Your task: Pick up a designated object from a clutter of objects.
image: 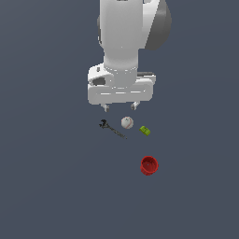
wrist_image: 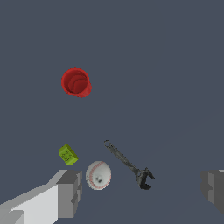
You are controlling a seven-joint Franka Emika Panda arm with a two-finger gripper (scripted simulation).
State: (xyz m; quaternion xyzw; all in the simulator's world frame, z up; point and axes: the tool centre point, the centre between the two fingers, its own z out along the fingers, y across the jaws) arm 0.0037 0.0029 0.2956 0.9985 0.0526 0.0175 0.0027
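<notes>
The designated object, a small white ball (image: pixel 127 123) with faint red stitching, rests on the dark floor; the wrist view shows the ball (wrist_image: pixel 98 175) close to one grey fingertip (wrist_image: pixel 70 192). My gripper (image: pixel 121 107) hangs open just above and behind it, nothing between its fingers. In the wrist view the gripper (wrist_image: pixel 142 192) is spread wide, and the ball lies off toward one finger rather than centred. The rest of the clutter lies around the ball: a thin black wrench (image: pixel 112 129), a lime-green block (image: pixel 145 130) and a red cup (image: pixel 149 165).
In the wrist view the wrench (wrist_image: pixel 129 165) lies diagonally between the fingers, right beside the ball. The green block (wrist_image: pixel 68 154) sits on the ball's other side. The red cup (wrist_image: pixel 76 82) stands apart, farther off.
</notes>
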